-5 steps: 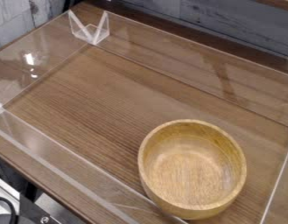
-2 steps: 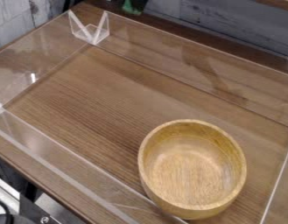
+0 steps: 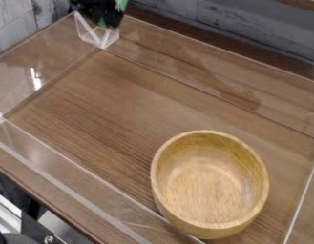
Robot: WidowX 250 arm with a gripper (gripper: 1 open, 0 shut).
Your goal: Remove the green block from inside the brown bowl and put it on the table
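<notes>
Gripper (image 3: 100,13): dark, at top left edge of view, mostly cropped; jaws clamped on green block (image 3: 104,16), a small green patch showing between dark parts. Block held above far left corner of table (image 3: 134,105), over clear acrylic corner bracket (image 3: 95,35).
Brown bowl (image 3: 210,183): light wood, grain visible, upright at near right of table, interior bare, well apart from gripper.
Table: brown wood-grain planks, bordered by low clear acrylic walls (image 3: 210,59).
</notes>
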